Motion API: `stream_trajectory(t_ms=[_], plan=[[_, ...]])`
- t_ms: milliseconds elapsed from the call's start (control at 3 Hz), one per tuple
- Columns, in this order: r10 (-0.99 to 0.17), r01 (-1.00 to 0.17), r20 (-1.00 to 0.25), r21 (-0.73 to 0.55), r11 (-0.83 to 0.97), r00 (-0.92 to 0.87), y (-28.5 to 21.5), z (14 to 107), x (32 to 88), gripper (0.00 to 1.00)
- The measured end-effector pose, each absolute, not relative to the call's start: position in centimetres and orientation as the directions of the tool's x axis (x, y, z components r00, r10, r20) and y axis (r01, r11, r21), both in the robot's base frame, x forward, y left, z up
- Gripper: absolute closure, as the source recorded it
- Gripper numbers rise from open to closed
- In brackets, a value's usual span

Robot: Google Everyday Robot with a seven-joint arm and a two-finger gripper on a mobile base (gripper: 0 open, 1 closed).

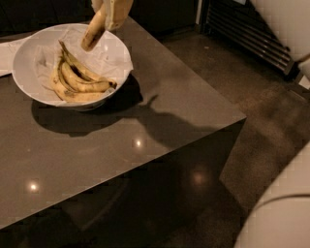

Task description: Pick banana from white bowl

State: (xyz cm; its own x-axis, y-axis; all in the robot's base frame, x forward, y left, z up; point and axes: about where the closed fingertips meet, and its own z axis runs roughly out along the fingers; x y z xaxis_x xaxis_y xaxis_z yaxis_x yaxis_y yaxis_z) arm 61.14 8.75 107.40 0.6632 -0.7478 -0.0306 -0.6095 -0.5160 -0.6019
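Note:
My gripper (112, 10) is at the top edge of the camera view, above the far rim of the white bowl (29, 53), and is shut on the loose banana (94, 32). The banana hangs down at a slant from the gripper, its dark tip just above the bowl's crinkled white paper. A bunch of bananas (75, 82) joined at a dark stem lies in the bowl below it. The bowl stands at the far left of the dark table (145, 111).
The table's right edge and near corner (240, 118) drop to a dark floor. A slatted vent (252, 29) runs along the far right. My white arm body (281, 213) fills the lower right corner. White paper (6, 55) lies left of the bowl.

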Motion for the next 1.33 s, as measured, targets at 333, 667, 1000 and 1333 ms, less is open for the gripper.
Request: stream_trajectory(t_ms=[333, 667, 1000, 1333], plan=[[-0.748, -0.609, -0.031, -0.602, -0.516, 0.663, 8.7, 107.4, 61.1, 1.00], [-0.776, -0.615, -0.039, -0.635, -0.467, 0.630, 7.1, 108.3, 59.5, 1.00], [-0.833, -0.597, -0.027, -0.711, -0.372, 0.552, 4.5, 110.7, 55.4, 1.00], [-0.833, -0.597, -0.027, -0.711, -0.372, 0.552, 4.5, 110.7, 55.4, 1.00]])
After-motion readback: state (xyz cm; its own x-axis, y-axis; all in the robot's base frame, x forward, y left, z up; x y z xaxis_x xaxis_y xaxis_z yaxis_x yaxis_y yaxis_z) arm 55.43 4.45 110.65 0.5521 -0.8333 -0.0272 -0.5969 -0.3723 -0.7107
